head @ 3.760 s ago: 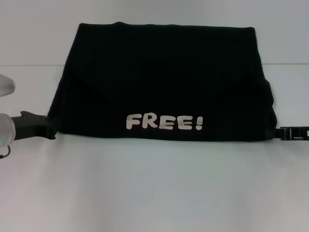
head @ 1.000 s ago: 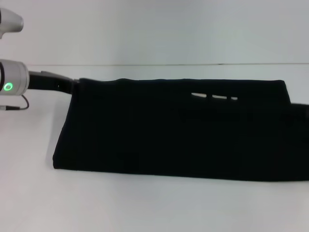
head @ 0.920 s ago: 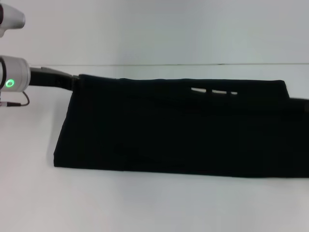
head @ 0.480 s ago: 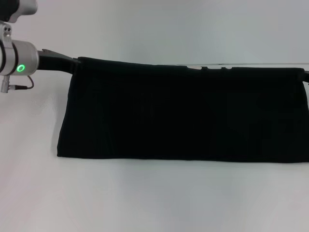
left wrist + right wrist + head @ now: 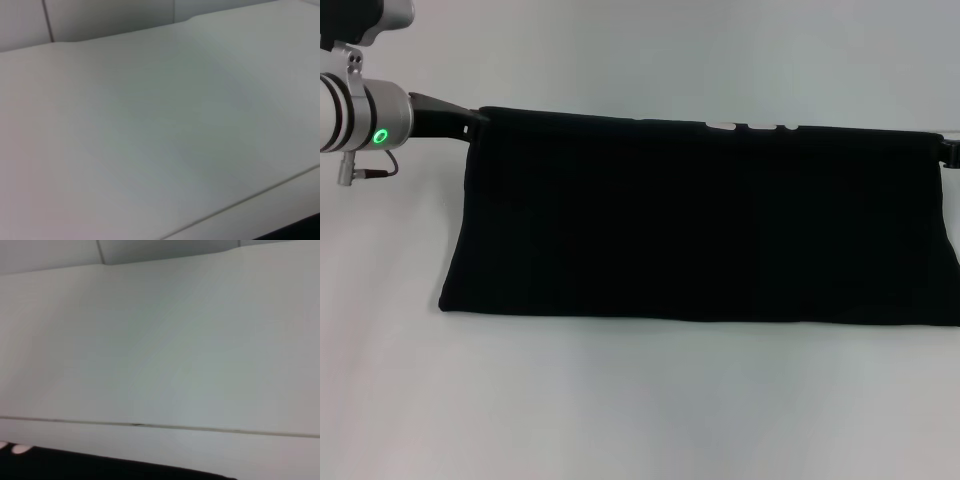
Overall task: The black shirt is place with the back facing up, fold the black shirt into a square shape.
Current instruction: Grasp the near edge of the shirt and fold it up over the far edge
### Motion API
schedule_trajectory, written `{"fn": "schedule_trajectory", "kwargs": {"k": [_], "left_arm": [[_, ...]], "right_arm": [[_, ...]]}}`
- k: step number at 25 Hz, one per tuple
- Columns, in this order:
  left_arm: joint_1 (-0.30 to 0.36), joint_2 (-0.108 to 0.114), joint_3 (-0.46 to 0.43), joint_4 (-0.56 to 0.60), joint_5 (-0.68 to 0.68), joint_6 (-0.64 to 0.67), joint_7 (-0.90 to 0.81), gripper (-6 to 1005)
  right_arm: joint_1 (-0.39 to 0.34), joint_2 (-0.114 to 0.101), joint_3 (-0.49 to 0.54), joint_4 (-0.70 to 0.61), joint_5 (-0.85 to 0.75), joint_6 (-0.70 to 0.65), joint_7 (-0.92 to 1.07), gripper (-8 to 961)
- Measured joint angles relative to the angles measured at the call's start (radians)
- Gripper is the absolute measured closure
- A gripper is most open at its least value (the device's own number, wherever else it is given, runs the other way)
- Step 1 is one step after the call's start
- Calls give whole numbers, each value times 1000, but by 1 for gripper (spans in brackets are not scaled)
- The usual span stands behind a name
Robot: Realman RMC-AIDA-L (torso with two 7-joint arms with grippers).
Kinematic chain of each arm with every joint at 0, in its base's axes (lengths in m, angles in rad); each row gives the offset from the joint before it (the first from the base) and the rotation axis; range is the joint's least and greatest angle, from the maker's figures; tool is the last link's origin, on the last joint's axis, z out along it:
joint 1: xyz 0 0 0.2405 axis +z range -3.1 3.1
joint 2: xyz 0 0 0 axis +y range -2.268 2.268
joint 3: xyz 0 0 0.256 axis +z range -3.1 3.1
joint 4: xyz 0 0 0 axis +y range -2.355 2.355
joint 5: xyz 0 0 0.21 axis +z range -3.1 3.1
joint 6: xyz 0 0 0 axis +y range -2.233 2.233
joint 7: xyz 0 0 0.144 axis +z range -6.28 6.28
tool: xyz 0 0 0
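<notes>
The black shirt (image 5: 700, 220) hangs as a wide band stretched between my two grippers. Its lower edge rests on the white table (image 5: 640, 400). My left gripper (image 5: 470, 115) is shut on the upper left corner of the fabric. At the frame's right edge, my right gripper (image 5: 950, 150) holds the upper right corner, and only a sliver of it shows. Bits of white lettering (image 5: 750, 126) peek over the top edge. In the right wrist view the black shirt (image 5: 100, 467) shows as a dark strip with white lettering (image 5: 15, 448) at one end.
The table's bare white surface lies in front of the shirt. The left wrist view shows the table (image 5: 150, 125) and a wall seam behind it.
Both grippers have lifted the held edge higher and farther back. The shirt now hangs tauter and more upright, and the white lettering has slid to the very top edge.
</notes>
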Motion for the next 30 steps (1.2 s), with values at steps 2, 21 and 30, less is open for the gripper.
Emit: {"fn": "schedule_trajectory", "kwargs": {"k": [2, 21, 30], "left_arm": [[-2, 0, 2, -5, -1, -14, 0, 963], [13, -48, 76, -13, 9, -148, 3, 960], [39, -72, 95, -1, 3, -292, -72, 718]], "right_arm": [[2, 1, -1, 8, 4, 17, -3, 919], [16, 25, -46, 10, 5, 50, -9, 886], [-1, 39, -44, -88, 7, 47, 23, 575]]}}
